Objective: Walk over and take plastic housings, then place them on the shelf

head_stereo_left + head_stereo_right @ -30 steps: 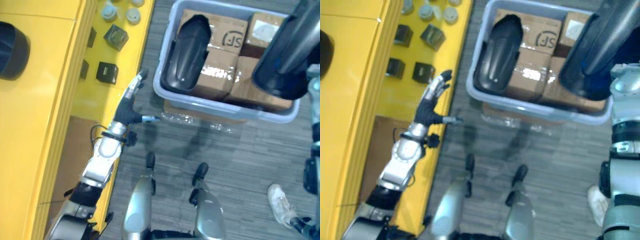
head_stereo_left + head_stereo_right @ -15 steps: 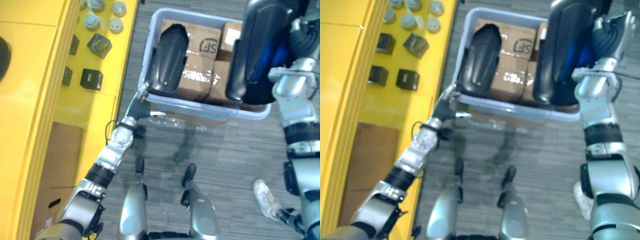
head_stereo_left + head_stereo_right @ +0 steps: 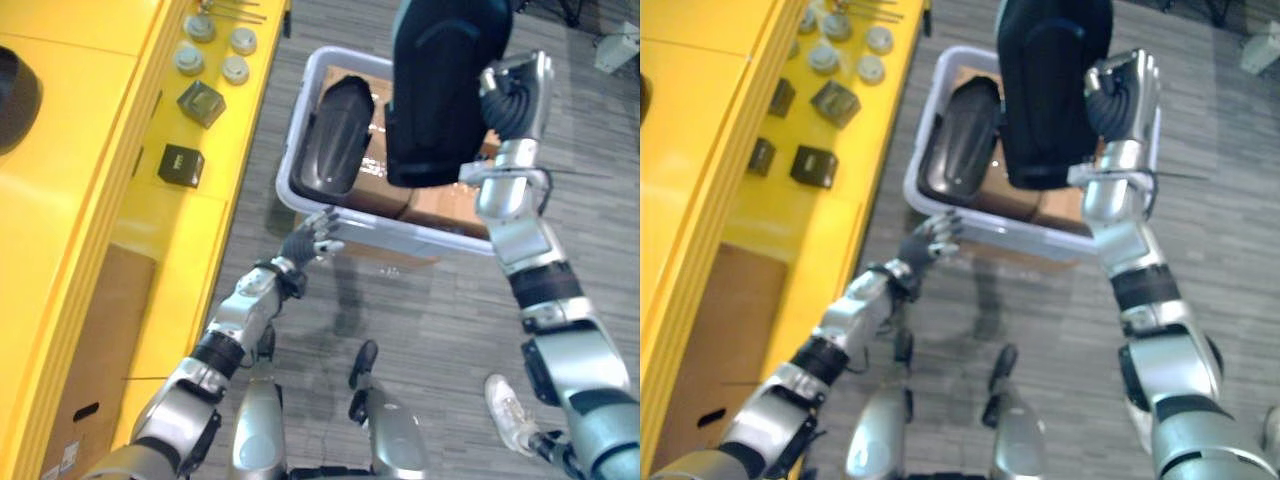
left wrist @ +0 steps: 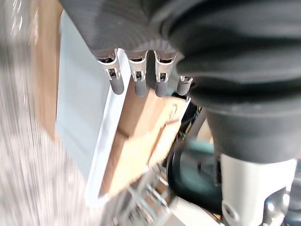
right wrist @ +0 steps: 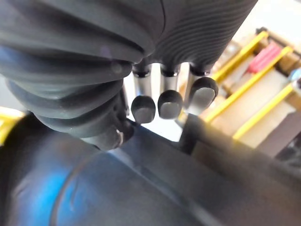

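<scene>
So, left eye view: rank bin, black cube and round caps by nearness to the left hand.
1. The bin, just beyond the left hand.
2. The black cube, on the yellow shelf, leftward.
3. The round caps, at the shelf's far end.

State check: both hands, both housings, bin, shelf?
Right hand: shut on lifted housing, above the bin.
Lifted housing: held clear of the bin.
Second housing: lying in the bin on boxes.
Bin: open-topped.
Left hand: open, by the bin's near rim; contact unclear.
Shelf: small parts on it.
</scene>
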You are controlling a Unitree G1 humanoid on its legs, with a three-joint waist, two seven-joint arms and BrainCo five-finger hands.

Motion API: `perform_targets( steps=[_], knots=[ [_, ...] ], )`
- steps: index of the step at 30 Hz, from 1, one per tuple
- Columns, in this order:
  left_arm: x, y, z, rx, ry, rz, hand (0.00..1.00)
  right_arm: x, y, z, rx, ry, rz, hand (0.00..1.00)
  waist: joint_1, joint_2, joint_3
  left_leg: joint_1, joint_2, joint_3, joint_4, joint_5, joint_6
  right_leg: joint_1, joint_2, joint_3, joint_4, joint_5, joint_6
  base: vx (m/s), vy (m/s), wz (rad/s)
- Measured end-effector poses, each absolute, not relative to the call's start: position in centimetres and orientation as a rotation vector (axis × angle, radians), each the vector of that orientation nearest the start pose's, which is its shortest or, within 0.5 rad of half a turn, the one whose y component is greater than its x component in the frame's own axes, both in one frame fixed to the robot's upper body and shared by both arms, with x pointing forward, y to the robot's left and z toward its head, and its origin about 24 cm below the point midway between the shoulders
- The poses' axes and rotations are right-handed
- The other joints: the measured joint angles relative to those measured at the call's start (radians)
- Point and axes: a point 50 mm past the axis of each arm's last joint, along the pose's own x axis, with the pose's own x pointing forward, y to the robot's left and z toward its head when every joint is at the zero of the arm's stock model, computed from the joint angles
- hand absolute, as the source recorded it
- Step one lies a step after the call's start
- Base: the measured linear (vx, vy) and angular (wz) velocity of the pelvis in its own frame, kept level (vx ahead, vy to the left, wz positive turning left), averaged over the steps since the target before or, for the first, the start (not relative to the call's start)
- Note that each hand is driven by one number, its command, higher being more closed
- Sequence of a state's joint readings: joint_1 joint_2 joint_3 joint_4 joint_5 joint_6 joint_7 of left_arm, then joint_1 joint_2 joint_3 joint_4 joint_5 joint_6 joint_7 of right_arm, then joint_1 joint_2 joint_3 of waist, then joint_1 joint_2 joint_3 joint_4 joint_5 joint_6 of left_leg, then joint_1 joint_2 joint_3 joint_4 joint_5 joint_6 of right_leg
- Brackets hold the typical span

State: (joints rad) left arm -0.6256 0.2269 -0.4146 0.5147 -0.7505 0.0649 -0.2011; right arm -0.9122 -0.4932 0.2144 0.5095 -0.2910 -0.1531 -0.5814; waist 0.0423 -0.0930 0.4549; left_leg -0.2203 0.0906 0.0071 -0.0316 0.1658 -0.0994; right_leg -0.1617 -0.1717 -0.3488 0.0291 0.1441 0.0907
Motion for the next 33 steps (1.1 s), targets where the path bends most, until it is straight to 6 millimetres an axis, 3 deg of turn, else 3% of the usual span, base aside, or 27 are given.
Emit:
perform_targets(
  steps=[9,15,21,33],
  knots=[
    [33.7,5.5,7.1,-0.296,0.171,-0.577,0.0,36.6,-15.7,24.3,-0.658,-0.772,-0.338,1.0,0.0,-0.003,-0.002,0.046,0.001,0.002,-0.045,0.016,-0.004,0.026,0.001,-0.003,-0.002,-0.005,0.002,0.0,-0.011,0.0],
    [33.8,5.3,6.5,-0.336,0.172,-0.466,0.0,36.7,-14.0,22.2,-0.674,-0.721,-0.301,1.0,0.001,-0.008,-0.005,0.068,0.002,0.0,-0.045,0.018,-0.002,0.051,0.002,-0.006,-0.004,-0.005,0.002,0.0,-0.024,0.01],
    [34.1,6.0,6.9,-0.358,0.145,-0.42,0.0,36.9,-14.4,21.1,-0.661,-0.651,-0.365,1.0,0.003,-0.024,-0.014,0.067,0.003,0.001,-0.046,0.012,-0.001,0.051,0.0,-0.007,-0.006,-0.007,0.003,-0.02,-0.017,0.0],
    [34.9,7.7,7.7,-0.345,0.084,-0.262,0.0,37.1,-15.8,21.1,-0.6,-0.621,-0.443,1.0,0.001,-0.026,-0.015,0.057,0.005,0.005,-0.046,0.019,-0.003,0.039,0.003,-0.005,-0.007,-0.006,0.003,0.0,-0.039,-0.01]
  ],
)
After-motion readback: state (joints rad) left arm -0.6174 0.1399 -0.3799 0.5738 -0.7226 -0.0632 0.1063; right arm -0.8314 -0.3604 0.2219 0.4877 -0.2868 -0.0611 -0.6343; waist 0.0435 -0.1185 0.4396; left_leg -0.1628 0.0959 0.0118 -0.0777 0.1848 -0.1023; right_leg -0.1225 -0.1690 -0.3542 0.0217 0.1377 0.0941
